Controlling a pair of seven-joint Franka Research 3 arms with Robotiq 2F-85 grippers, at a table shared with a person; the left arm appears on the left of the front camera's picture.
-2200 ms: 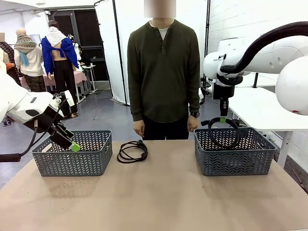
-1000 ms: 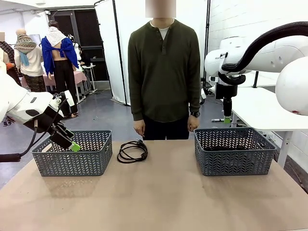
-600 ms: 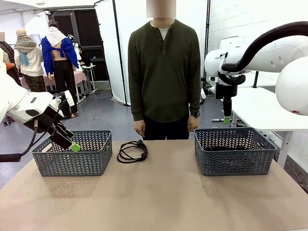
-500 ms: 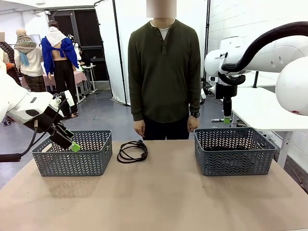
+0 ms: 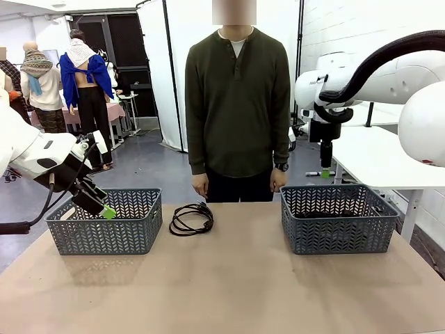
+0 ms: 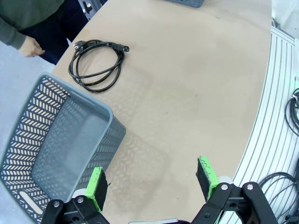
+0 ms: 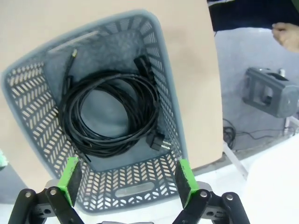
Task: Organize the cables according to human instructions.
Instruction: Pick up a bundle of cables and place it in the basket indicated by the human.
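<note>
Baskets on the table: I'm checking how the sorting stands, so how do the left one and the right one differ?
The left basket is empty; the right basket holds a coil of black cable. The left tool hangs tilted by the left basket's rim; the right tool points straight down above the right basket. Both baskets are grey, herringbone-patterned and alike in size.

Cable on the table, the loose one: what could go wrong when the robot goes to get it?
The cable is a loose flat coil; a gripper may pinch just one loop, and the rest could unwind.
It lies near the far edge, by the person's hand; a reaching arm might come close to it.
The open left gripper hangs right by the left basket, which it could bump on the way.
</note>
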